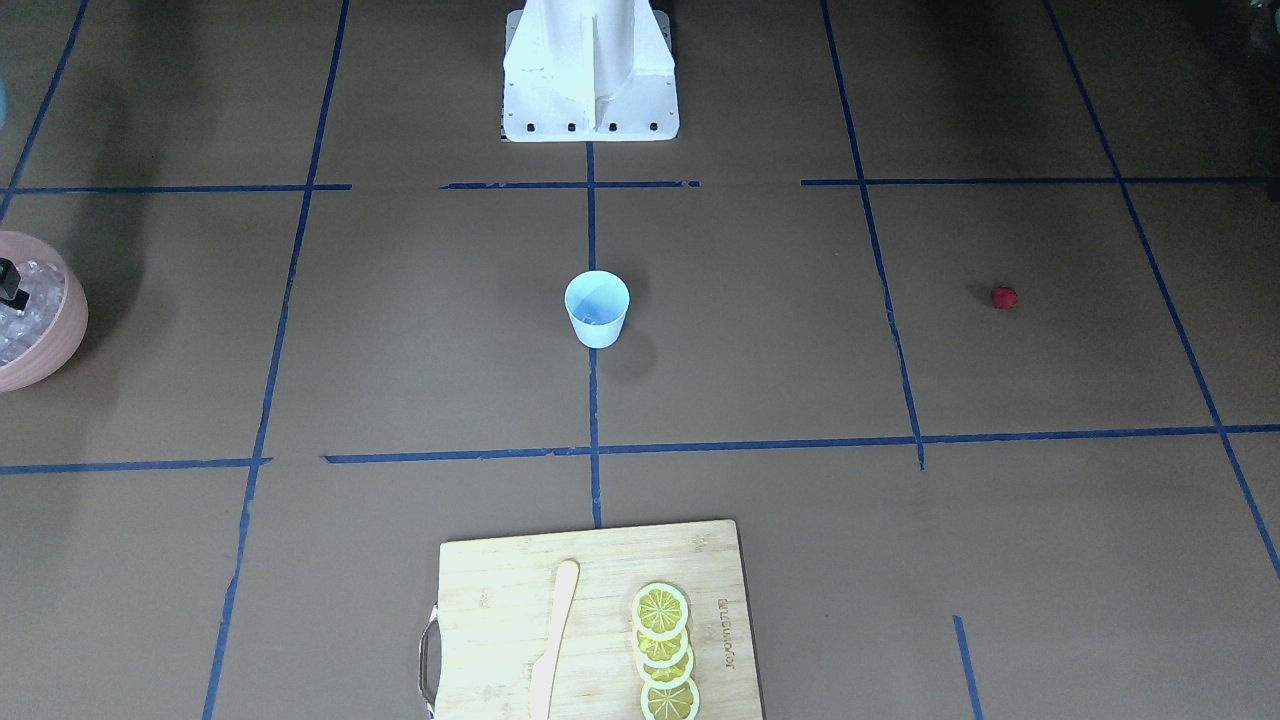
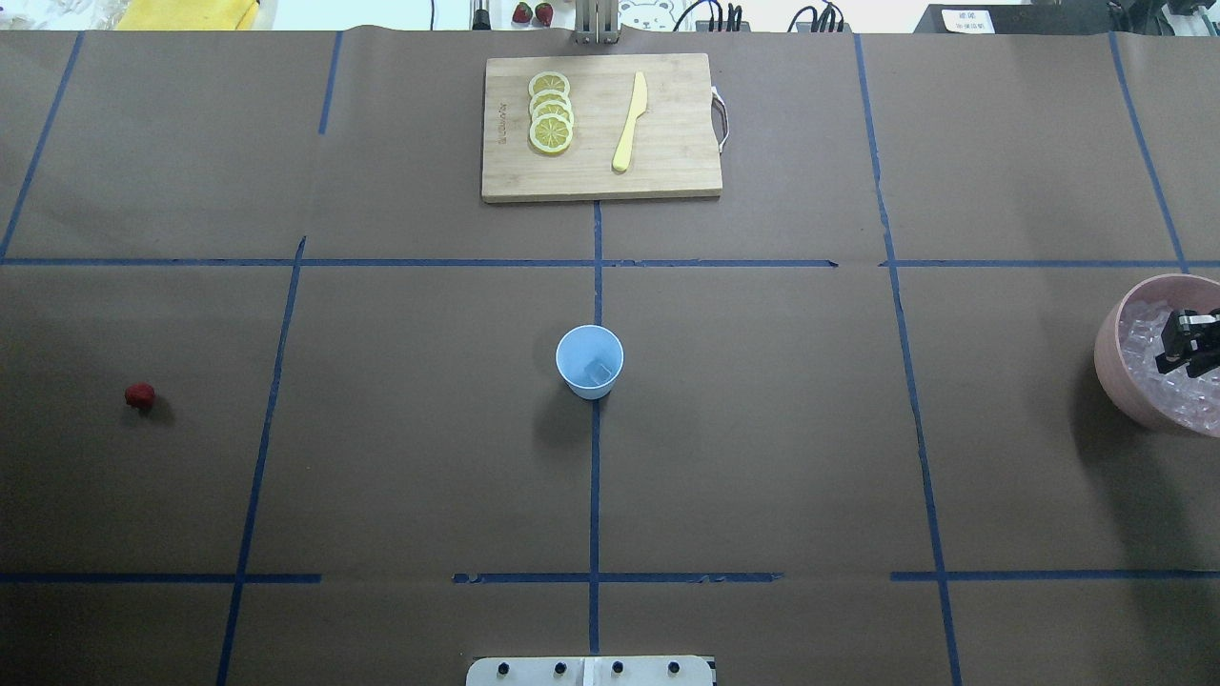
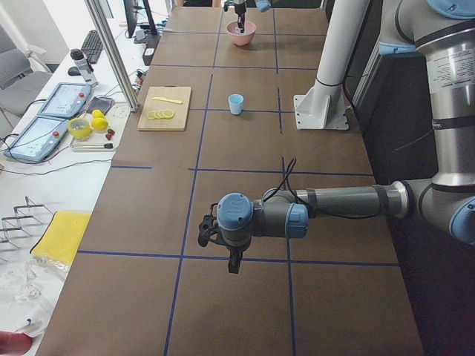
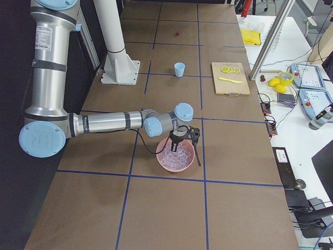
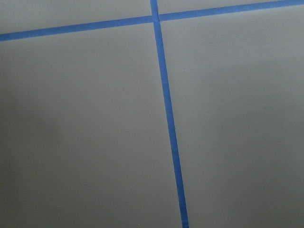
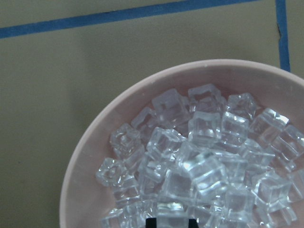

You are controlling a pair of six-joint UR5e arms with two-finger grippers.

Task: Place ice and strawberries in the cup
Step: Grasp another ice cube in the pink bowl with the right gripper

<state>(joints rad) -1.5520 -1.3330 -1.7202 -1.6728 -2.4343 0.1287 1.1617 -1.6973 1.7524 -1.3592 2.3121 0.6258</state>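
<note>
Currently ice step: right tool [image 2: 1182, 351] hangs over ice [image 6: 199, 161] in pink bowl [image 2: 1108, 357] at right edge of table [image 2: 762, 457]; open or closed, cannot tell. Next: pinch one cube, carry to cup [image 2: 589, 360] mid-table.

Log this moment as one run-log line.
right gripper: over pink bowl of ice, state unclear | left gripper: above table | cup: upright, centre | strawberry: on table, outside cup

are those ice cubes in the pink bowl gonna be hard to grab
Probably slippery: the ice cubes look glassy and smooth, so one may slip out when squeezed. They lie heaped loosely in the bowl, so neighbours will likely shift when one is pulled.
</note>
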